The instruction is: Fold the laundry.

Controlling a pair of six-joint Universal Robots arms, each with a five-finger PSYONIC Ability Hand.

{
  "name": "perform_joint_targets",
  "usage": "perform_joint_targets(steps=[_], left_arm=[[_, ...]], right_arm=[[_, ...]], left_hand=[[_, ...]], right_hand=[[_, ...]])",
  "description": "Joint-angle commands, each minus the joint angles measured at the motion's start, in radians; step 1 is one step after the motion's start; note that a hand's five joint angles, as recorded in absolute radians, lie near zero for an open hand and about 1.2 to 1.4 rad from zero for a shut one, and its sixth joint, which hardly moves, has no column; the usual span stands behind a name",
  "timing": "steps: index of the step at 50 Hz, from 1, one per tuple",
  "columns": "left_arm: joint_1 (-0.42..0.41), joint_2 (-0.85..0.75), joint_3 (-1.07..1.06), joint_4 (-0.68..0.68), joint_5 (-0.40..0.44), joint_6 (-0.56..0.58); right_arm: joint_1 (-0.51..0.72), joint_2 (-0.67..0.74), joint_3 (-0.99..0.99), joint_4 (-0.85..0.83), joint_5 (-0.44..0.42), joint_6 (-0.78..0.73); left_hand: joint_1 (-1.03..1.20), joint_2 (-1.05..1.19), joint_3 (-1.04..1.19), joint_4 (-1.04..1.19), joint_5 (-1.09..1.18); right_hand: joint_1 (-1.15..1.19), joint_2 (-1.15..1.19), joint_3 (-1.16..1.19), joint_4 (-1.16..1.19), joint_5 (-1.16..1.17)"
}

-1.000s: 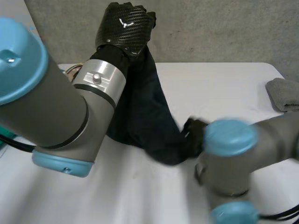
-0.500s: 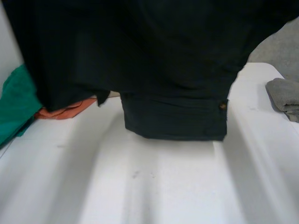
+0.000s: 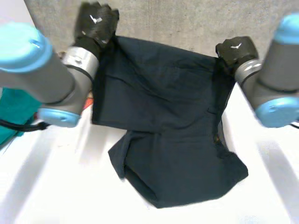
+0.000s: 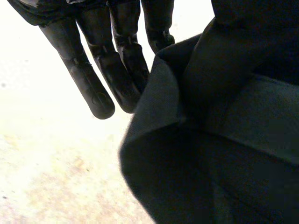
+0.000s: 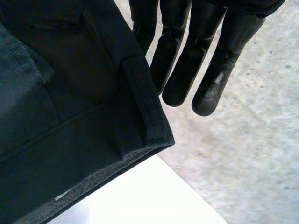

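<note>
A dark navy garment, seemingly shorts, hangs spread between my two hands over the far side of the white table; its lower half lies crumpled on the tabletop. My left hand holds its far left corner, raised high. My right hand holds the far right corner, slightly lower. In the left wrist view the straight fingers run beside a folded edge of the garment. In the right wrist view the fingers lie along the hemmed corner of the garment.
A green cloth lies at the table's left edge, behind my left arm, with a sliver of orange cloth beside it. A grey wall lies beyond the table's far edge.
The garment hung bunched from my raised left hand, then swept across the camera. Now both hands hold it stretched wide at the far side, its lower part laid on the table.
</note>
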Motion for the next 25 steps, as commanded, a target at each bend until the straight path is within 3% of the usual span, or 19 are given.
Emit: perform_joint_targets(steps=[1,2,3,6,11,18,25], left_arm=[[0.021,-0.287,0.263,0.177,0.014,0.006],[0.021,-0.307,0.292,0.186,0.012,0.006],[0.023,-0.324,0.32,0.191,0.011,0.006],[0.024,-0.352,0.377,0.196,0.005,0.004],[0.021,-0.292,0.277,0.171,-0.014,0.003],[0.018,-0.077,-0.062,0.153,-0.009,0.004],[-0.006,0.156,-0.437,-0.039,-0.009,-0.011]], right_arm=[[0.051,0.204,0.001,-0.558,0.122,-0.215],[0.056,0.218,0.007,-0.588,0.11,-0.229],[0.061,0.23,0.013,-0.605,0.095,-0.245],[0.067,0.25,0.024,-0.579,0.032,-0.262],[0.07,0.2,0.074,-0.452,0.019,-0.236],[0.023,-0.057,0.252,-0.321,-0.033,-0.19],[-0.117,-0.163,0.435,-0.116,-0.277,-0.197]], left_hand=[[-0.297,-0.365,-0.363,-0.373,-0.34],[-0.739,-0.806,-0.804,-0.814,-0.782],[-0.952,-1.02,-1.018,-1.028,-0.995],[-0.952,-1.02,-1.018,-1.028,-0.995],[-0.952,-1.02,-1.018,-1.028,-0.995],[-0.943,-1.011,-1.008,-1.018,-0.986],[-0.87,-0.937,-0.935,-0.945,-0.913]], right_hand=[[-0.114,-0.314,-0.304,-0.308,-0.275],[-0.619,-0.819,-0.809,-0.813,-0.781],[-0.822,-1.022,-1.013,-1.016,-0.984],[-0.822,-1.022,-1.013,-1.016,-0.984],[-0.822,-1.022,-1.013,-1.016,-0.984],[-0.822,-1.022,-1.013,-1.016,-0.984],[-0.822,-1.022,-1.013,-1.016,-0.984]])
